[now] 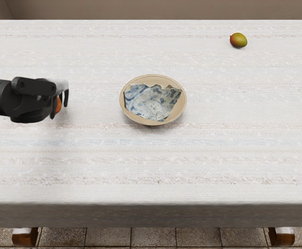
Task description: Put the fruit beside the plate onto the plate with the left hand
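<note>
Gripping small round orange fruit [58, 105] in black left hand [49, 101], left of tan-rimmed blue-patterned plate [123, 99]; could slip mid-carry from shallow hold, rolling across white bench [192, 166].

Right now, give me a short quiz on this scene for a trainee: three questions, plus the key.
1. True or false: a fruit already lies on the plate.
2. Which fruit does the left hand curl around? A) the mango at the far right of the table; B) the orange fruit left of the plate; C) none.
3. Fill in: the right hand is ___ of view.
Key: 1 false; 2 B; 3 out.
</note>
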`<state>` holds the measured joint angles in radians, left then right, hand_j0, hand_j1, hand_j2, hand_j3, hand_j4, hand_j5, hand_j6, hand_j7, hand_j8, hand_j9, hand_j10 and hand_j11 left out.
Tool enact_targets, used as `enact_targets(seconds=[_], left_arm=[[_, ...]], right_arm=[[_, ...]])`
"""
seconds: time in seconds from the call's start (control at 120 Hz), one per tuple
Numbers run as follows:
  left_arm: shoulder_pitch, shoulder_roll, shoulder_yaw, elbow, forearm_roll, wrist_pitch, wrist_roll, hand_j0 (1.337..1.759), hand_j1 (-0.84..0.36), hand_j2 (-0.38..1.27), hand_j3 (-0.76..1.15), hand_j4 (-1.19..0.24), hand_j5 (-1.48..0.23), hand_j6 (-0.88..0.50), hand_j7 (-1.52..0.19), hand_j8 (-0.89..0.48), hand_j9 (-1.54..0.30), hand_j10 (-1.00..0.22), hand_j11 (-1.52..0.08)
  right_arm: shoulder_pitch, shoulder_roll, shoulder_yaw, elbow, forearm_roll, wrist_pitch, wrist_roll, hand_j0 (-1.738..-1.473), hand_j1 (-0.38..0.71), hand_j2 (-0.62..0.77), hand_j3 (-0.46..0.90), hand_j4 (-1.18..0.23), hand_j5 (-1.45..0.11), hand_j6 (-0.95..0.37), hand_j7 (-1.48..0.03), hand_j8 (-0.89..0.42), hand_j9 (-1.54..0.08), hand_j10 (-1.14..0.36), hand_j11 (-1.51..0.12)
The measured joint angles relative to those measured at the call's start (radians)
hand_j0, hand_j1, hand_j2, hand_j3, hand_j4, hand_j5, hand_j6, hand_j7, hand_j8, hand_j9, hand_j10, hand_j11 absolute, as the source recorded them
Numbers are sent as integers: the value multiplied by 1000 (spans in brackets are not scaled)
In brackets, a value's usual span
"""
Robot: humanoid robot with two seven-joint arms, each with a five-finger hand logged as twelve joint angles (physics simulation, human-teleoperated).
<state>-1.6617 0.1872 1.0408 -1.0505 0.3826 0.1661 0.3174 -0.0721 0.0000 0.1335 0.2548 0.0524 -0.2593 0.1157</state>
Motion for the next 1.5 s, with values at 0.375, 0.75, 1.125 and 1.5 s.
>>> enact_targets(seconds=[0.375,0.75,1.125,1.5], left_arm=[[-135,-23,-30,-4,-11,-118,0,1649,-300,355,0,-785,-1299,-400,-1170,-242,-1180,-459,-1176],[-221,-186,-72,5,-27,-126,1,1649,-312,350,0,-779,-1331,-354,-1185,-220,-1174,-413,-1190],[-222,-187,-218,28,-26,-123,6,1650,-255,297,0,-803,-1286,-396,-1203,-260,-1166,-459,-1176],[-143,-187,-333,64,-20,-118,6,1649,-219,269,0,-818,-1255,-434,-1200,-290,-1155,-494,-1176]], right_arm=[[0,0,0,0,0,0,0,-1658,-307,-7,0,-35,-45,-35,-45,-35,-45,-35,-45],[0,0,0,0,0,0,0,-1658,-307,-7,0,-35,-45,-35,-45,-35,-45,-35,-45],[0,0,0,0,0,0,0,-1658,-307,-7,0,-35,-45,-35,-45,-35,-45,-35,-45],[0,0,0,0,0,0,0,-1658,-307,-7,0,-35,-45,-35,-45,-35,-45,-35,-45]])
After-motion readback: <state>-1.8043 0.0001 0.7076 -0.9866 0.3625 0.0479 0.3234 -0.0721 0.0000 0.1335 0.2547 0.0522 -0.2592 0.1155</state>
